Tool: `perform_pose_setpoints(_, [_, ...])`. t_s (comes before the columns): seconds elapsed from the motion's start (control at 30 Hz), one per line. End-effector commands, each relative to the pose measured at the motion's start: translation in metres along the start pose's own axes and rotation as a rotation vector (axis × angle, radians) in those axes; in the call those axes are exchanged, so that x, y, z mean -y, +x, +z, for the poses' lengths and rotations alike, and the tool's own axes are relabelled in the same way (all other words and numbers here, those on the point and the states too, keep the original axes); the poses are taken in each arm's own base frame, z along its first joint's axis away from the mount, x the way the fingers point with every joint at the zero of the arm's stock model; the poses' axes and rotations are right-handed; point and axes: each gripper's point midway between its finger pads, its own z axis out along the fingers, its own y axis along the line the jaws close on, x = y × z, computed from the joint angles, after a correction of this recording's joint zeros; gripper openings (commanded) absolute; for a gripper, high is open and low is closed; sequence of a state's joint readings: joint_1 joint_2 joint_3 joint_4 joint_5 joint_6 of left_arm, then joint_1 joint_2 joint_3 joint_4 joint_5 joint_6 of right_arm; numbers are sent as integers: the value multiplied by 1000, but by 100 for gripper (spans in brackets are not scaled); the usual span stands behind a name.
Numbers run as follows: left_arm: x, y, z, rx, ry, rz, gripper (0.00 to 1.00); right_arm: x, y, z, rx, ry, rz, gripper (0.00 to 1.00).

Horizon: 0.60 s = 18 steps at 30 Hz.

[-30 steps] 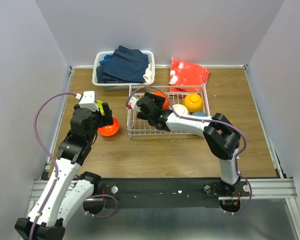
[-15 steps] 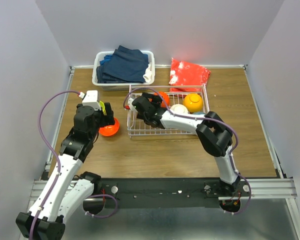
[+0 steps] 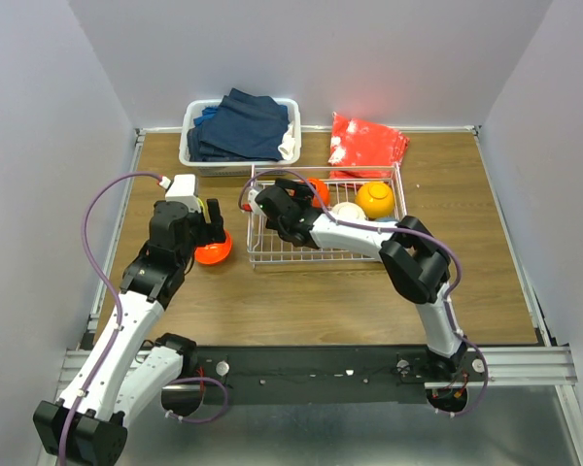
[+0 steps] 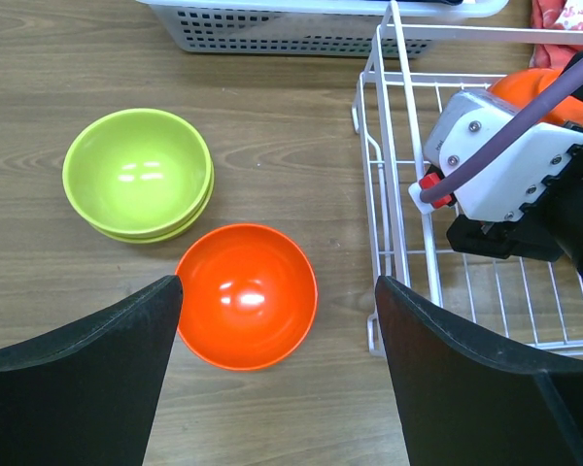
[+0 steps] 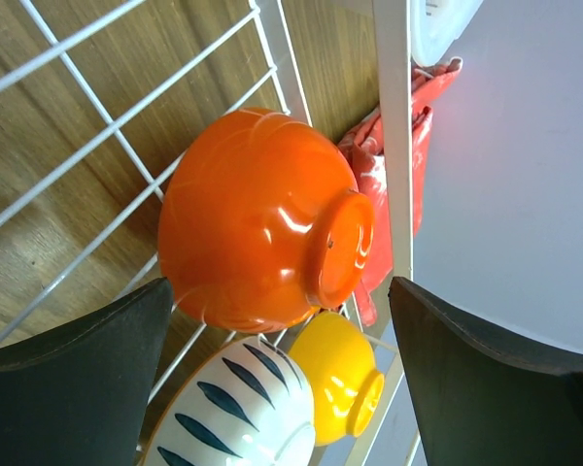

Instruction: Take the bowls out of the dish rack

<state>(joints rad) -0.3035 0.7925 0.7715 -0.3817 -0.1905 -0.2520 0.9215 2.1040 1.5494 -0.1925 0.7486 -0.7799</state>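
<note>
The white wire dish rack (image 3: 262, 254) stands mid-table. In it are a red-orange bowl (image 3: 317, 186), a white striped bowl (image 3: 348, 211), a yellow-orange bowl (image 3: 375, 199) and a teal bowl (image 3: 389, 222). My right gripper (image 3: 290, 201) is open inside the rack. In the right wrist view it (image 5: 280, 286) faces the red-orange bowl (image 5: 253, 223), which lies on its side, with the striped bowl (image 5: 228, 408) and the yellow-orange bowl (image 5: 345, 374) beside it. My left gripper (image 4: 277, 291) is open above a red-orange bowl (image 4: 247, 295) on the table. Two stacked lime bowls (image 4: 138, 173) sit beside it.
A white plastic tub of dark blue clothes (image 3: 239, 131) stands at the back left. A red bag (image 3: 367, 144) lies behind the rack. The rack's left wall (image 4: 400, 194) is close to the bowls on the table.
My right gripper has turned a little inside the rack. My left arm has shifted slightly to the right above the bowls on the table.
</note>
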Motion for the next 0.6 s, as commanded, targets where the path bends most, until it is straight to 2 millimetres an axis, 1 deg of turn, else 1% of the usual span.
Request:
perform_pose_setpoints(0.0, [3,-4,3,20,16,4,89,-27,5,14,-10,-46,-52,100])
perform_pose_setpoints(0.17, [2,-3,5,26,16,5,89,-38,8,16,-6,-76,-41,100])
perform_pose_setpoints(0.3, [1,-1,9,18,11,12,89,-46,15,16,-32,-94,-57,100])
perform_pose_setpoints(0.5, [0,2,15,5,6,21,89,-45,18,16,-39,-84,-56,100])
perform_pose_setpoints(0.57, [0,3,16,0,6,22,89,-41,17,13,-33,-78,-50,100])
